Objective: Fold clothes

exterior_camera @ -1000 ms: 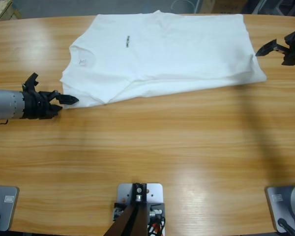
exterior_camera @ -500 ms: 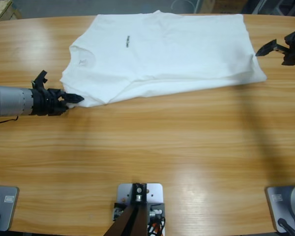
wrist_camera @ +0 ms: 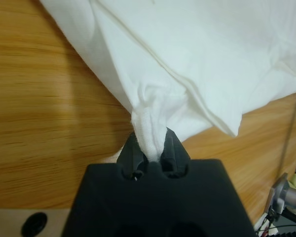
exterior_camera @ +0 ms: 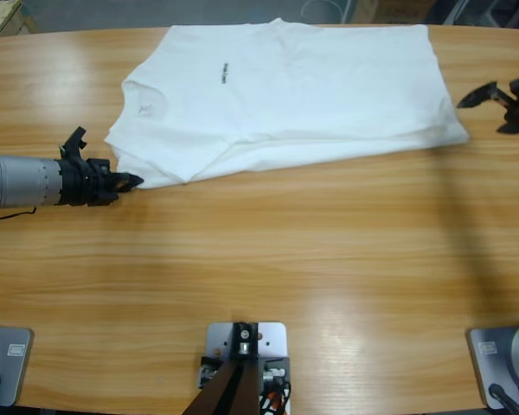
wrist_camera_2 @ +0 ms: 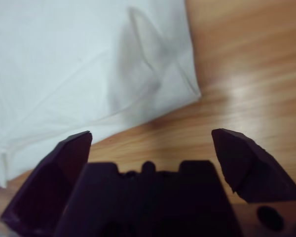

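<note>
The clothes are one white T-shirt [exterior_camera: 285,95], lying flat at the far side of the wooden table [exterior_camera: 268,259], with a small dark text mark on the chest. My left gripper [exterior_camera: 130,181] sits at the shirt's near-left corner and is shut on a bunched tip of that fabric [wrist_camera: 149,133]. My right gripper [exterior_camera: 493,108] hovers open just off the shirt's right edge, and its jaws stand wide apart with the shirt's corner [wrist_camera_2: 187,89] ahead of them.
A wide stretch of bare wood lies between the shirt and the table's near edge. The shirt reaches close to the far edge.
The left gripper closed in on the shirt's corner and shut on it. The right gripper slid slightly nearer, still just off the shirt's edge.
</note>
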Motion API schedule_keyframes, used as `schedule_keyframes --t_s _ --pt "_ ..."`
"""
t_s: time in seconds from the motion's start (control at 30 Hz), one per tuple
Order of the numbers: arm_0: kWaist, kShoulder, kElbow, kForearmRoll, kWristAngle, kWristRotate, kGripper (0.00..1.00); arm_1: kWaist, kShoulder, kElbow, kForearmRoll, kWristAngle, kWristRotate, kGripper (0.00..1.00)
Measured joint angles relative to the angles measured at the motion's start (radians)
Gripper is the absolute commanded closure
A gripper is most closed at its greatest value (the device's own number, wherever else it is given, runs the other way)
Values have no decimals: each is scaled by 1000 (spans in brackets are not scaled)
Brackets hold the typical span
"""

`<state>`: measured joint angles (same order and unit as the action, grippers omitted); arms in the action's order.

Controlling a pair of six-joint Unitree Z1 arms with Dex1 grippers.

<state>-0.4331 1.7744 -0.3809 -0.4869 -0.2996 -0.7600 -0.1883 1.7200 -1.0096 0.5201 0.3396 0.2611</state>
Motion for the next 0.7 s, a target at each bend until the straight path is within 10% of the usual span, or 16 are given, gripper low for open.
schedule_keyframes --t_s 0.13,0.3,0.7 --pt "10 0 3 -2 0 0 1000 -58 0 61 -70 63 42 23" --pt "21 0 3 -6 0 0 1000 -96 8 110 -142 111 68 410" --pt "31 0 10 -9 0 0 1000 -204 133 218 -303 231 84 445"
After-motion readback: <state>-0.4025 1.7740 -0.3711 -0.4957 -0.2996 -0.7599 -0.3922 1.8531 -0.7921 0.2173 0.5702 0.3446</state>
